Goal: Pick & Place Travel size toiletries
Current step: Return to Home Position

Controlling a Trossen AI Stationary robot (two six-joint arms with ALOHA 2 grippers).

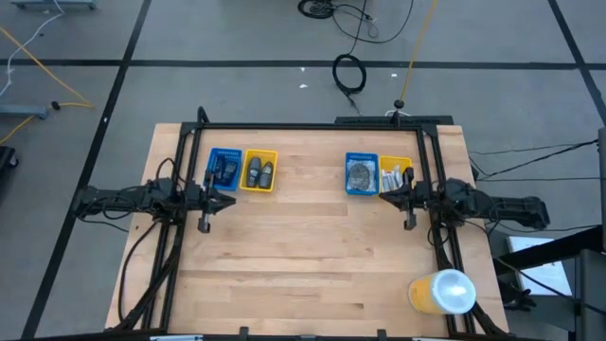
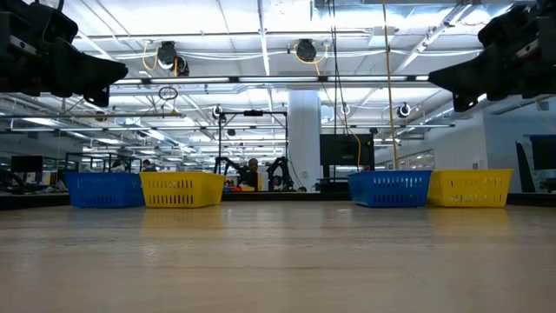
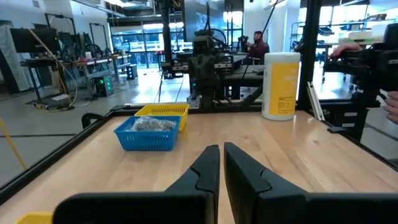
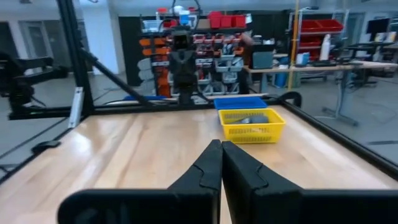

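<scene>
Both arms sit out at the sides of the desk (image 1: 303,265), raised above the wood, and neither has anything in hand. The left fingers (image 3: 219,150) are over at the 9 o'clock side, pointing toward 3 o'clock, just off the 6 o'clock edge of the left blue bin (image 1: 224,152). Their own wrist view shows the pair drawn together to a hairline slit, with nothing between them. The right fingers (image 4: 220,148) mirror that from the 3 o'clock side, pointing toward 9 o'clock, right by the 6 o'clock edge of the right yellow bin (image 1: 398,160). There the tips meet, and they grip nothing either.

Now the travel toiletries (image 3: 148,126): they lie in four bins, set in two pairs along the 12 o'clock side of the desk. At 11 o'clock, the left blue bin holds dark pieces (image 1: 224,171). The left yellow bin (image 1: 260,153) touches its 3 o'clock side and holds grey oval pieces (image 1: 258,174). At 1 o'clock, the right blue bin (image 1: 362,156) carries clear-wrapped grey discs (image 1: 360,176). The right yellow bin beside it has white tubes (image 1: 390,178).

Down at the 4 to 5 o'clock corner a yellow cylinder (image 1: 442,292) with a white top stands upright, well apart from the bins. A person (image 3: 258,45) sits in the room beyond the desk.
</scene>
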